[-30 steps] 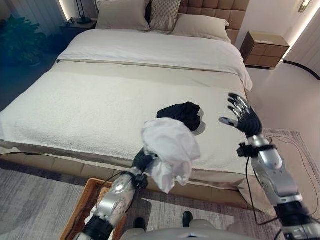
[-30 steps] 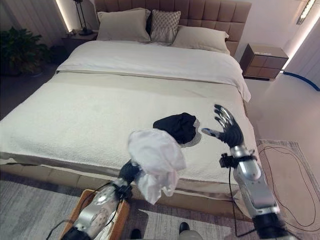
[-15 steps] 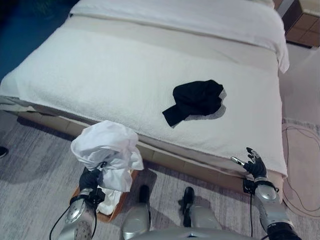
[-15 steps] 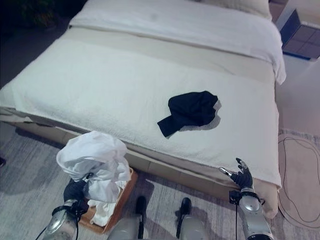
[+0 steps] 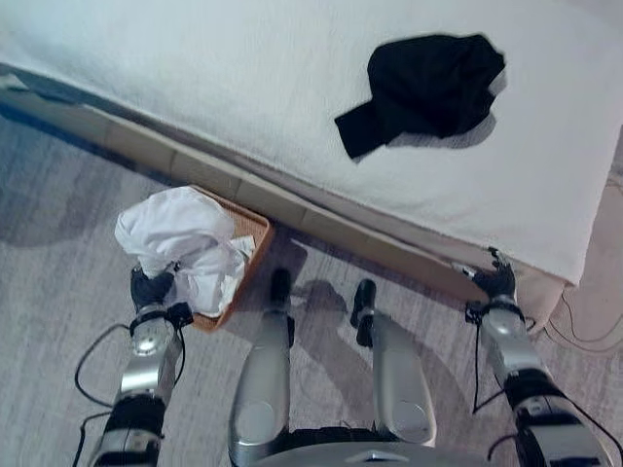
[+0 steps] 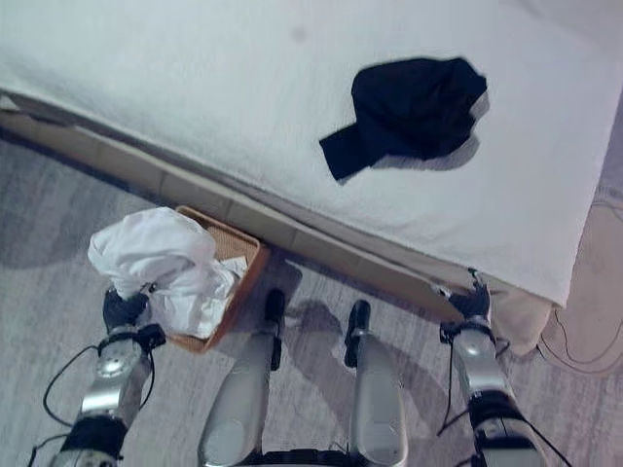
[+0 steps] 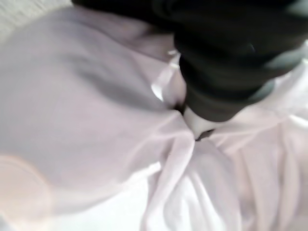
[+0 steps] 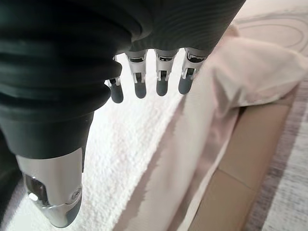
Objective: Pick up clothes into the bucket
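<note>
- The left hand (image 5: 149, 288) is down by the floor with a bunched white cloth (image 5: 175, 233) on top of it. The wrist view has white fabric gathered tight against the dark cover, so it's clamped round the cloth, though the fingers themselves are buried in the folds.
- That cloth sits right over the basket (image 5: 249, 230), a brown wicker one on the grey rug (image 5: 58, 282), pushed up just beside the bed's base. Part of the cloth hangs down inside the basket, and there's white fabric lying in it too.
- A black garment (image 5: 428, 86) is lying crumpled on the bed (image 5: 195, 68), near the front edge, well apart from both hands.
- The right hand (image 5: 496, 282) is over at the bed's front corner, by the edge of the white cover. From its wrist camera the fingers (image 8: 161, 82) are straight and a bit spread, thumb off to the side, gripping nothing, hovering just over the cover where it drops off the edge.
</note>
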Motion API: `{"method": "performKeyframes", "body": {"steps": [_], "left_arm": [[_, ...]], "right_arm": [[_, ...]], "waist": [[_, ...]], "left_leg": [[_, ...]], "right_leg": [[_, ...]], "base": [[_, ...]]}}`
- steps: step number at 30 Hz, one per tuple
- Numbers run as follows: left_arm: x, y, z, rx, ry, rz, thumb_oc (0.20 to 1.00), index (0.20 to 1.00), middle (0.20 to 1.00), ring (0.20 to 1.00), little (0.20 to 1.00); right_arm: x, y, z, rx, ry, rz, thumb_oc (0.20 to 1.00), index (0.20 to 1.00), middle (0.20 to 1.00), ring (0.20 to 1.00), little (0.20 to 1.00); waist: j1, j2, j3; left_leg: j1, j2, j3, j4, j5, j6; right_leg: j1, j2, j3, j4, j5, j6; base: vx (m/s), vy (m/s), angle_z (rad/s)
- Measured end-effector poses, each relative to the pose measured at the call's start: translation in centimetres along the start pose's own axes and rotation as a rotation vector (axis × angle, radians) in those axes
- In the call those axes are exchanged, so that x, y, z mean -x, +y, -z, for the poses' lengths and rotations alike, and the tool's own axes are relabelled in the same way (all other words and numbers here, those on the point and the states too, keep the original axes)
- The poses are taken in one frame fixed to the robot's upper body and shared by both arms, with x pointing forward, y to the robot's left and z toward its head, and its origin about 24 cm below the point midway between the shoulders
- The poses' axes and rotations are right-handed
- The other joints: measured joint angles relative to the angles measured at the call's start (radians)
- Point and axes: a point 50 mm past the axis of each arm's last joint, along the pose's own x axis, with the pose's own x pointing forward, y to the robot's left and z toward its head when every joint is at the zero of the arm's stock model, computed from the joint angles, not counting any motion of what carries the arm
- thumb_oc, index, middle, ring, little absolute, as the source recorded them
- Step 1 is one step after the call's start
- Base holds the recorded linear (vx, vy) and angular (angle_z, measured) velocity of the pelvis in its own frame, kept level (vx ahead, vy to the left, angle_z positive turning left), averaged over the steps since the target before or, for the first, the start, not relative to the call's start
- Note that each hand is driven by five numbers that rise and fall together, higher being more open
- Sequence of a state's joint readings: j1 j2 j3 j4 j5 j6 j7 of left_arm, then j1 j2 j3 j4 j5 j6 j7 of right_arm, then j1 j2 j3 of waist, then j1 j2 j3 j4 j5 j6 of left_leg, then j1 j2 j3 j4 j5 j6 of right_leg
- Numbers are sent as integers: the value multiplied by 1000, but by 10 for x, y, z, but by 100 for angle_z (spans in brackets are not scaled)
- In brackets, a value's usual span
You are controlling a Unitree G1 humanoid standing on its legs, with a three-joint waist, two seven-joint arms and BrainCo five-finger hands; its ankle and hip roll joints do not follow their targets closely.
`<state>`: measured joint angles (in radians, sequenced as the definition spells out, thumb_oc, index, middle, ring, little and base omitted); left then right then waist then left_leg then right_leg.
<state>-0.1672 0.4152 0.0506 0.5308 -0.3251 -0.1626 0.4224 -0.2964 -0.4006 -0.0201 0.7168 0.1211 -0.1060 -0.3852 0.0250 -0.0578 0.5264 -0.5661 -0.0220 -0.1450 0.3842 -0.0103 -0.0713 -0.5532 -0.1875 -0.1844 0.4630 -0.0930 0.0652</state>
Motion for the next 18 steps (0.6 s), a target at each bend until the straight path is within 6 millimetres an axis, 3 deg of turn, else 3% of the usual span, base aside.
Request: {"method": "performKeyframes", "body": {"steps": [4, 8, 9, 10, 18], "left_arm": [[-9, -4, -15, -69, -61, -35, 200, 200, 200, 200, 200], [-29, 8, -33, -147, -99, -120, 200, 200, 200, 200, 200], [-33, 10, -37, -153, -105, -145, 843, 843, 843, 843, 843], [-35, 11, -41, -153, -115, -165, 1000, 1000, 1000, 1000, 1000], [-40, 17, -43, -287, -118, -217, 1000, 1000, 1000, 1000, 1000]], "right_arm": [[-10, 4, -26, -15, -77, 21, 1000, 1000, 1000, 1000, 1000], [-21, 7, -63, -39, -182, 46, 1000, 1000, 1000, 1000, 1000], [-23, 6, -76, -58, -221, 66, 1000, 1000, 1000, 1000, 1000], [-23, 4, -85, -73, -256, 83, 1000, 1000, 1000, 1000, 1000], [-31, -14, -139, -117, -418, 187, 1000, 1000, 1000, 1000, 1000]], "waist": [[1, -8, 6], [-9, -19, 12], [-10, -21, 12], [-11, -21, 12], [-12, -23, 13]], "left_leg": [[-103, -6, -12, 63, -17, 1], [-222, 0, -22, 151, -38, -2], [-253, -1, -23, 168, -45, -3], [-282, 0, -23, 180, -45, -2], [-325, -7, -21, 216, -57, 2]], "right_leg": [[-98, -7, -3, 61, -19, -6], [-203, -4, -2, 124, -29, -10], [-230, -5, -2, 134, -32, -14], [-257, -5, -1, 142, -31, -14], [-291, -8, 7, 160, -30, -19]], "base": [[3, 22, 5], [10, 2, -1], [-10, 27, -4], [0, 0, 0], [0, 0, 0]]}}
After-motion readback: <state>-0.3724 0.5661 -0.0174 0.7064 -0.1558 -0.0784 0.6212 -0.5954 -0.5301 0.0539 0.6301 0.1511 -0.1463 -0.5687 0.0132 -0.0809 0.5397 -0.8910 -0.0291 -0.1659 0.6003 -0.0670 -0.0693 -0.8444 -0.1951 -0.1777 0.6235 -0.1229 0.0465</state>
